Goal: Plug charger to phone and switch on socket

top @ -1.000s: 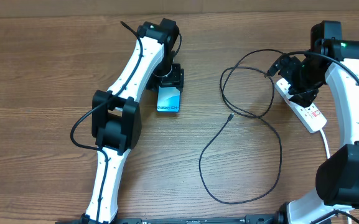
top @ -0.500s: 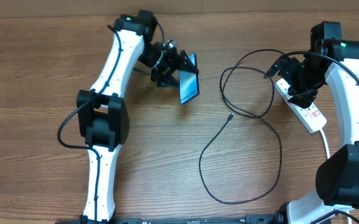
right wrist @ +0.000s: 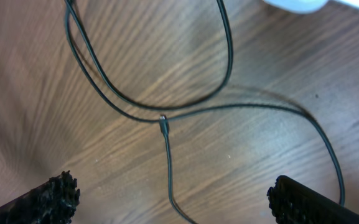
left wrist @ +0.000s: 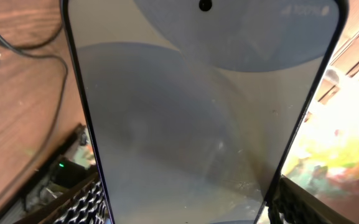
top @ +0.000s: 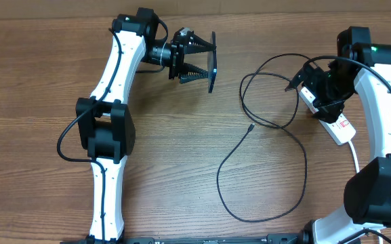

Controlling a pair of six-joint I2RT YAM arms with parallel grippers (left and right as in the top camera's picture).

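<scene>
Overhead, left claw [top: 198, 59]: spread wide and gripping the phone [top: 212, 62] by its two side edges, clear of the table.
Phone: seen edge-on from above as a thin dark sliver. In the left wrist view its screen [left wrist: 191, 124] fills the frame and faces the camera, with the punch-hole lens at the top. The port end is probably the one cut off at the bottom, though I cannot tell for sure.
Connector [top: 249, 127]: lies flat on the wood between the two arms, to the right of the phone and nearer the robot's base. Its tip touches the cable loop.
Charger [top: 297, 169]: a loose black loop running from the connector back toward the socket.
Right claw [top: 320, 91]: fully spread and holding nothing, with its fingers [right wrist: 42, 199] set far apart above the cable.
Socket [top: 337, 123]: directly under the right claw, far right.
Deciding relation: both arms are about equally near the connector, but only the right one is free. The cable just behind the connector runs diagonally, with the tip pointing away from the base.
</scene>
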